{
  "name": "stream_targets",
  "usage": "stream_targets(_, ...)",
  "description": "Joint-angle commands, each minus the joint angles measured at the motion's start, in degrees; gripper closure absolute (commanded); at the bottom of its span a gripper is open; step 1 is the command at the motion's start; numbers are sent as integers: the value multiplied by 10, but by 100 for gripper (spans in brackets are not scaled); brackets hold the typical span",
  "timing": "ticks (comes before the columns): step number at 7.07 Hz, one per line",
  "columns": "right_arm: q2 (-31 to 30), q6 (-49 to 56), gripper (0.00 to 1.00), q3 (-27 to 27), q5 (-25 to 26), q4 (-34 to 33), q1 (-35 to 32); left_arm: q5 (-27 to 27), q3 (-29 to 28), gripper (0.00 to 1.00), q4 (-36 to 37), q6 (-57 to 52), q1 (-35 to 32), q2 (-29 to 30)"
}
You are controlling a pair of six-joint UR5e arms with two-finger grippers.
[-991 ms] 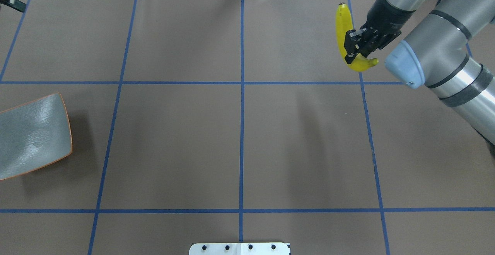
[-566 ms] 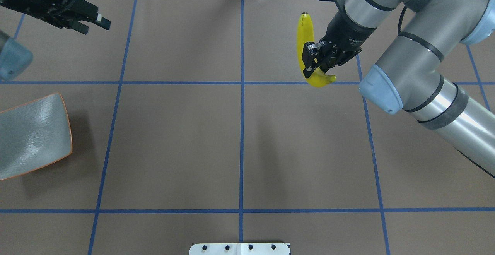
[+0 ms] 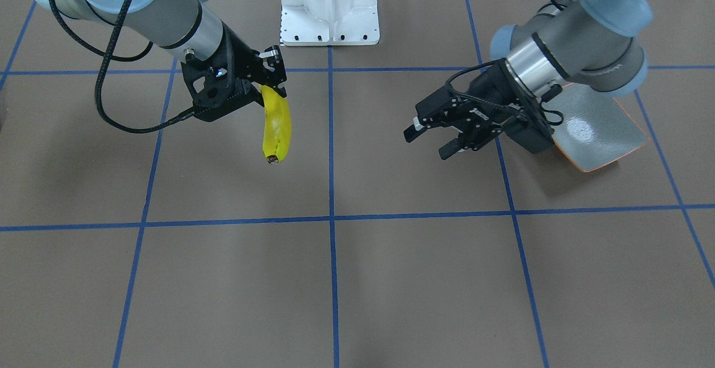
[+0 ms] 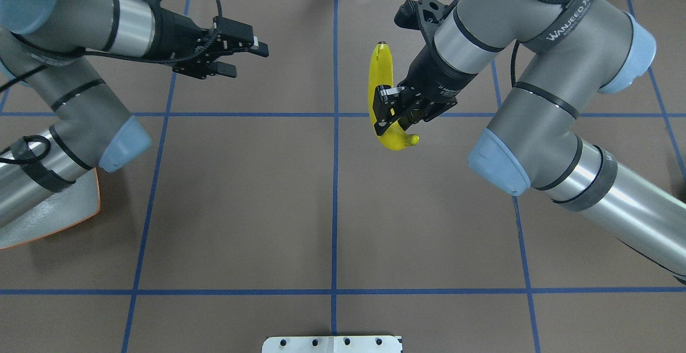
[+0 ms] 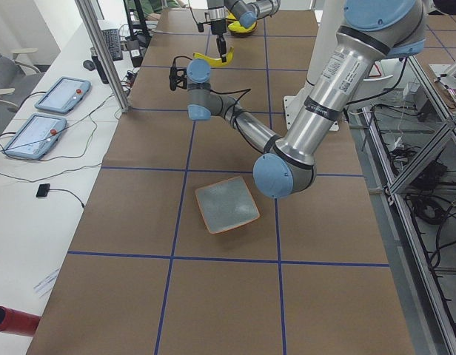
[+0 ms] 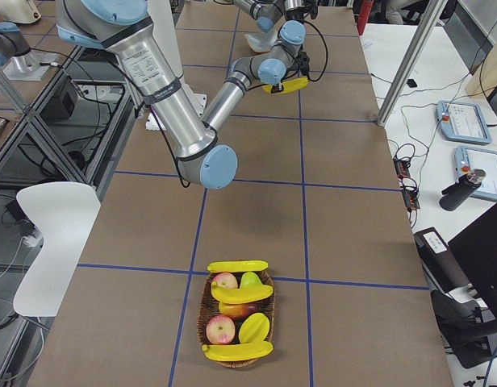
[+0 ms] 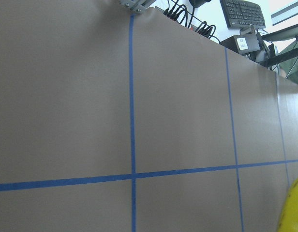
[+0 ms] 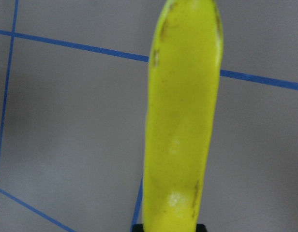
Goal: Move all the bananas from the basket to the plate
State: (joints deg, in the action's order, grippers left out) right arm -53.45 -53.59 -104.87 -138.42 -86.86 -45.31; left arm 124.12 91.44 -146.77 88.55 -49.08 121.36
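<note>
My right gripper (image 4: 394, 116) is shut on a yellow banana (image 4: 380, 82) near its stem end, holding it above the table just right of the centre line. The same banana (image 3: 277, 128) hangs tip-down in the front view and fills the right wrist view (image 8: 183, 121). My left gripper (image 4: 246, 61) is open and empty, in the air left of the centre line, pointing toward the banana. The grey-green plate (image 4: 80, 208) lies at the table's left edge, partly under my left arm. The basket (image 6: 236, 318) at the far right end holds three bananas (image 6: 237, 265) with other fruit.
The white robot base plate (image 3: 329, 5) sits at the table's near-robot edge. Blue tape lines grid the brown table cover. Beyond the far edge lie cables, tablets (image 5: 62, 95) and a metal post (image 5: 102, 52).
My right gripper has carried the banana leftward toward the table's middle. My left arm has swung in from the left edge, its open gripper now much closer to the banana.
</note>
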Motion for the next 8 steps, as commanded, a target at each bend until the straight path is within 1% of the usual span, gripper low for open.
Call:
stream_targets(1,3,-29,100,-10,2,24,22,-59,1,1,-18,68,51,27)
stream_targets(2,7,-30,100,-10,3,26,29,-87,1,1,-39,101,74,40)
stream_targets(3,7,-29,100,-9,3,26,29,-104,0,1,-63,134,83,46)
stream_targets(5,8,-29,100,-9,1,27,30,-112,-1,1,-69,141,104,56)
stream_targets(6,8,-29,100,-9,0,34,30,-150,-3,1,-86,141,133,56)
stream_targets(7,6,-29,100,-9,-9,38,30,-167,-4,1,-91,141,147,56)
stream_targets(8,5,-29,100,-9,-24,38,29,-167,-5,1,-92,141,149,62)
